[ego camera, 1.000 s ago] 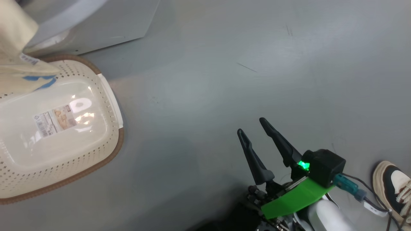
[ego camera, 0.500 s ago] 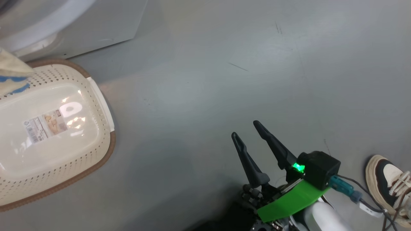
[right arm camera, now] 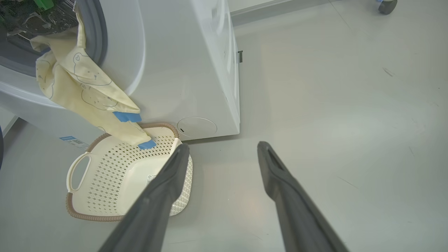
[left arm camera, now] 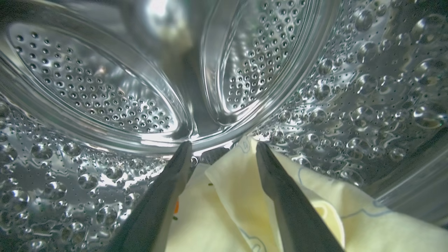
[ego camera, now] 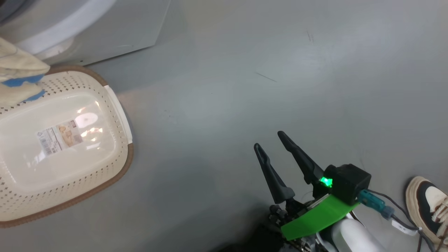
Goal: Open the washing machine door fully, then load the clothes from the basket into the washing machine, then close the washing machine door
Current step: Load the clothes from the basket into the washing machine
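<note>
The washing machine [ego camera: 115,31] [right arm camera: 196,70] stands at the upper left with its round opening uncovered; its door is out of view. My left gripper [left arm camera: 221,148] is deep inside the steel drum [left arm camera: 105,98], open, with pale yellow clothes [left arm camera: 238,203] lying loose between and under its fingers. One garment [right arm camera: 87,94] [ego camera: 17,70] hangs out over the grey gasket, its blue-patched end reaching the basket [right arm camera: 80,213] [ego camera: 129,154]. The basket's floor is bare except for a label. My right gripper [ego camera: 269,139] [right arm camera: 223,146] hovers open over the floor, right of the basket, holding nothing.
A person's shoe [ego camera: 430,203] stands at the lower right beside my right arm's cable. Grey floor stretches to the right of the machine and basket. A blue label [right arm camera: 71,140] marks the machine's lower front corner.
The hanging garment has been drawn up, covering less of the basket. The head camera swayed slightly. My right gripper has stayed open in the same place.
</note>
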Controlling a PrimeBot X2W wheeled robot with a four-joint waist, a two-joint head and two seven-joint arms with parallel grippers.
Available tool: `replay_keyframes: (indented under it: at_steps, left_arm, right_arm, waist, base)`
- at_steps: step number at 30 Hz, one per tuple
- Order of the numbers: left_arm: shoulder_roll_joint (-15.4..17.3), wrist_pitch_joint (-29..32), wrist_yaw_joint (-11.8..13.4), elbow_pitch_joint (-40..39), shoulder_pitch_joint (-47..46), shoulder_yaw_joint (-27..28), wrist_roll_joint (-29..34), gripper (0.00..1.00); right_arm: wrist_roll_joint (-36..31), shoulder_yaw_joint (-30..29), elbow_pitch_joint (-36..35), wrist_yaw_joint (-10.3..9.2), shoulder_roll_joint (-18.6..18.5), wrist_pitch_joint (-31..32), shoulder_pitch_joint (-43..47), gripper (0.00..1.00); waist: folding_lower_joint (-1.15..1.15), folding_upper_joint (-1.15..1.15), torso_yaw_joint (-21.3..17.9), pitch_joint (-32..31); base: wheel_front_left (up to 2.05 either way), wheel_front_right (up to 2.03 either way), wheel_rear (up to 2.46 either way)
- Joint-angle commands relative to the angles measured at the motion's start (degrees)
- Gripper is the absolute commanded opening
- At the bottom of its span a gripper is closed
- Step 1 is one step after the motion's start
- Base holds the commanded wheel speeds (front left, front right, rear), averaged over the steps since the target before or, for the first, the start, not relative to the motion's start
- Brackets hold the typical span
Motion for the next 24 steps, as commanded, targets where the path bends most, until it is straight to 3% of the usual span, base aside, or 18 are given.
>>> replay_keyframes:
  at_steps: [1,8,24]
  left_arm:
    - [1.3,1.7,0.1,-0.3,-0.2,1.0,-1.1,1.00]
    - [-0.2,2.7,0.1,0.7,0.5,0.3,-1.8,1.00]
    - [-4.9,-2.2,0.5,0.6,6.0,0.7,-5.3,1.00]
  right_arm:
    - [0.0,0.7,-0.9,0.00,-0.4,-0.5,0.2,1.00]
    - [-0.1,0.5,-0.3,0.00,-0.4,-0.5,-0.5,1.00]
    - [-1.4,-2.9,1.3,0.00,-0.4,-0.5,-2.8,1.00]
  waist:
    - [0.00,0.00,0.5,-0.8]
    - [0.00,0.00,1.1,-2.2]
    - [0.00,0.00,6.0,-6.5]
  base:
    - [0.00,0.00,0.00]
    - [0.00,0.00,0.00]
    - [0.00,0.00,0.00]
